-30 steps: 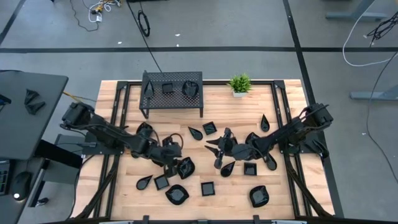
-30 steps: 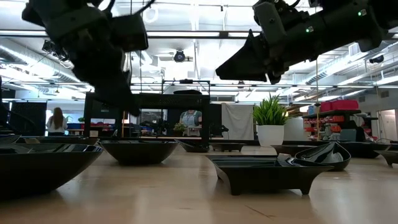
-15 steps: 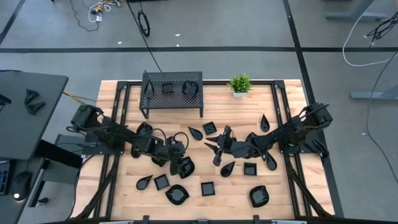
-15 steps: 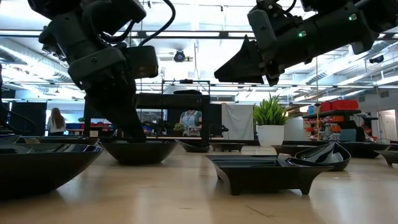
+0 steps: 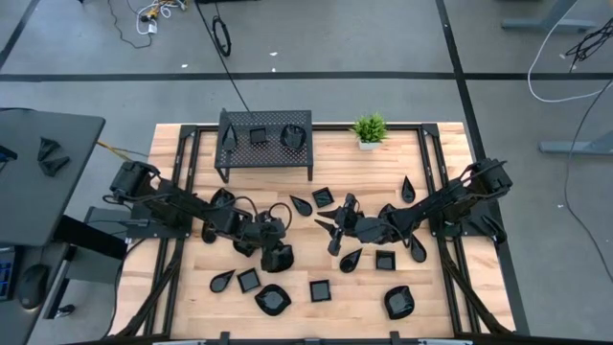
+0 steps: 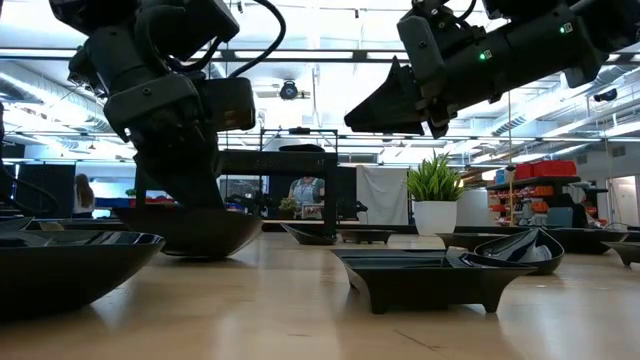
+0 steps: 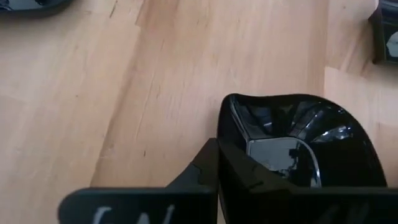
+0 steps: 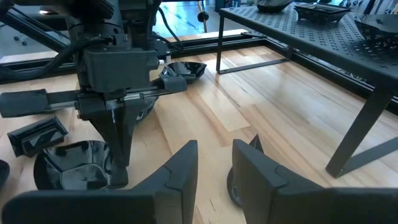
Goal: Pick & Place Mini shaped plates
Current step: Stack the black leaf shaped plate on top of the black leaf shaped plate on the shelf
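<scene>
Overhead ceiling strip lights [image 6: 300,55] were bright, blew out in low view. Arms rendered as silhouettes there. Table [image 5: 335,163] was evenly lit, shadows soft. Glare streaked glossy dish [image 7: 311,143]. Near bowl [image 6: 60,265] was blurred.

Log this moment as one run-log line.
left gripper: shut on bowl rim | right gripper: open, hovering mid-table | rack: three plates on top

You see small glossy black plates [image 5: 320,289] scattered across the wooden table; one rounded dish [image 7: 298,146] sits pinched at its rim.
</scene>
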### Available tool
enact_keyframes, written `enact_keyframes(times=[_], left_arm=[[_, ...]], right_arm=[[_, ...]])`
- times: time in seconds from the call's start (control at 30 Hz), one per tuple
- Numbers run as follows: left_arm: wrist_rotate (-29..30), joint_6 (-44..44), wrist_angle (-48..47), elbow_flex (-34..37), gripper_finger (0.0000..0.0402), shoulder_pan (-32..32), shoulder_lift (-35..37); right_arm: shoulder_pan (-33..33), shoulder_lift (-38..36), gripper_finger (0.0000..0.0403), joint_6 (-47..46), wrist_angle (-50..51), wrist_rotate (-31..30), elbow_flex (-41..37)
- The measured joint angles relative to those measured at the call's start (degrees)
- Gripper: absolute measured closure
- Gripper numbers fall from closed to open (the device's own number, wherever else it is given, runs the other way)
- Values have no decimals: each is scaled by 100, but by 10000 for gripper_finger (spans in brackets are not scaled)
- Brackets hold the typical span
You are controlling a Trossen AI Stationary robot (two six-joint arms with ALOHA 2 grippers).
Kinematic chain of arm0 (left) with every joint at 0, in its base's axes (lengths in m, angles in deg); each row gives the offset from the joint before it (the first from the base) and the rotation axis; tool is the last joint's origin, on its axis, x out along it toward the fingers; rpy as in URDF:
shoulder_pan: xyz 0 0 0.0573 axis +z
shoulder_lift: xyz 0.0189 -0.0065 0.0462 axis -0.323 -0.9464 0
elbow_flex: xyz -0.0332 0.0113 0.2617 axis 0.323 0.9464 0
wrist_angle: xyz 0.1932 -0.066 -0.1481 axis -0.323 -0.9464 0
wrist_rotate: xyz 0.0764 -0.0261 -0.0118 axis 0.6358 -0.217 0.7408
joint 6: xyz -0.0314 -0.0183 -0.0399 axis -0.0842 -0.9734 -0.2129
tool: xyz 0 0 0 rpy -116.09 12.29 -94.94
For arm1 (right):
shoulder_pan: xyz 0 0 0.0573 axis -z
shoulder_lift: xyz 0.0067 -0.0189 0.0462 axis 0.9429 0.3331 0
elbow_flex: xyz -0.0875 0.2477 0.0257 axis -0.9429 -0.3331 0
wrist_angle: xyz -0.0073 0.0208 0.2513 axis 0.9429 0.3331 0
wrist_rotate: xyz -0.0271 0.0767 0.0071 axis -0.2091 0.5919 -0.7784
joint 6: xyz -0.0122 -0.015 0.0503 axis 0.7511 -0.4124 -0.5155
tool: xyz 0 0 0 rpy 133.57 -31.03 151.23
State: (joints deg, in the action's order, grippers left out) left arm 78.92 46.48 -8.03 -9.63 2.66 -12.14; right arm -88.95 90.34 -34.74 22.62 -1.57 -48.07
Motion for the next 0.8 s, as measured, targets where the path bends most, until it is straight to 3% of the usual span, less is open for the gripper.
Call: enact_keyframes(times=[0.47, 0.63, 0.8], left_arm=[[237, -141, -394, -722, 400, 213, 431], [339, -243, -1392, -1470, 400, 539, 584], [944, 304, -2849, -2751, 400, 1131, 796]], right_arm=[[0, 0, 300, 0, 12, 0, 0], [-41, 0, 300, 9, 237, -4, -2], [-145, 0, 300, 2, 490, -1, -4]])
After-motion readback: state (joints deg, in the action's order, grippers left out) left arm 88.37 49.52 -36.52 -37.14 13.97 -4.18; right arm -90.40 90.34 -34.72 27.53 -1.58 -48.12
